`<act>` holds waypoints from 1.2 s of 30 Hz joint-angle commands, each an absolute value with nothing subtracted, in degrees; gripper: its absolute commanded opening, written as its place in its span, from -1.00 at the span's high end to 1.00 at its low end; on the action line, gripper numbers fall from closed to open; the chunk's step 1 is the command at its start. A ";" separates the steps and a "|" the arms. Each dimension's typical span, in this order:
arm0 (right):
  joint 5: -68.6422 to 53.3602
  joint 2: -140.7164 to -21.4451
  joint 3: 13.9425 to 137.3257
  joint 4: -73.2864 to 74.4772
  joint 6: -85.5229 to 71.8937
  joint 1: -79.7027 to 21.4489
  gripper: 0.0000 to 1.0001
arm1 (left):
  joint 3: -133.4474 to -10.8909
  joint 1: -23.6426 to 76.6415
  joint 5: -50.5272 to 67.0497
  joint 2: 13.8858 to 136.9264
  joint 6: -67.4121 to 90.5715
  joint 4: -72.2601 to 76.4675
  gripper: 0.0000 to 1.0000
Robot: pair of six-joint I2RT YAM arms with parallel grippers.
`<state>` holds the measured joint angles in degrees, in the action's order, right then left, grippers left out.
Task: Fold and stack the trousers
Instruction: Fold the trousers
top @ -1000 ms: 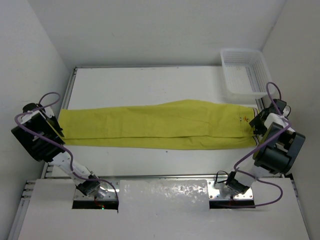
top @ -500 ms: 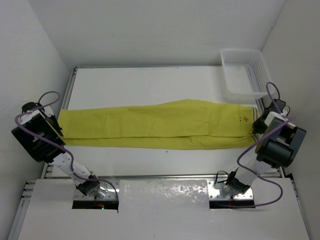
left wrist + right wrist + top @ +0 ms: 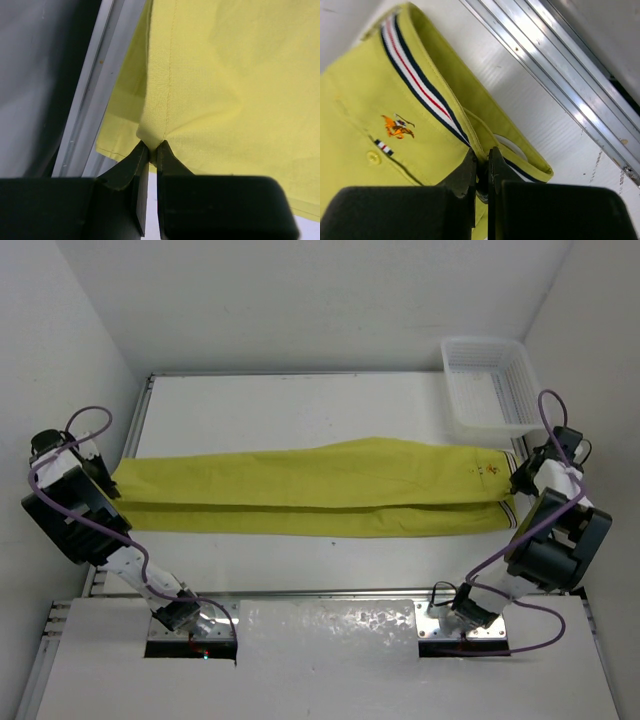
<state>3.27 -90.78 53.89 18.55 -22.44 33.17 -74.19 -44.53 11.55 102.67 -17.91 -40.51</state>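
Note:
The mustard yellow-green trousers (image 3: 320,485) lie stretched left to right across the white table (image 3: 290,405), legs folded one on the other. My left gripper (image 3: 108,483) is shut on the leg hem (image 3: 152,135) at the left end, pinching a bunched fold of cloth. At the right end my right gripper (image 3: 518,480) is shut on the waistband (image 3: 480,150), which shows dark, white and red striped trim (image 3: 420,85) and a small orange embroidered logo (image 3: 396,126).
A white plastic basket (image 3: 490,385) stands at the back right corner of the table. Metal rails (image 3: 560,85) run along the table's right edge and its left edge (image 3: 87,90). White walls close in on both sides.
The right gripper has shut on the waistband. Both ends of the trousers have lifted slightly, and both arms have drawn a little outward and back.

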 commanded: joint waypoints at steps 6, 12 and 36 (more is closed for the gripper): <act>0.53 -84.56 60.55 19.15 -23.46 33.75 1.00 | -81.88 -44.39 13.27 101.07 -18.28 -42.69 1.00; -2.29 -79.90 65.57 23.81 -29.43 38.84 1.00 | -99.54 -44.65 11.43 104.59 -20.91 -52.99 1.00; 10.10 -73.83 36.65 23.81 -34.72 40.69 1.00 | -78.92 -48.43 2.11 106.96 -27.16 -40.43 1.00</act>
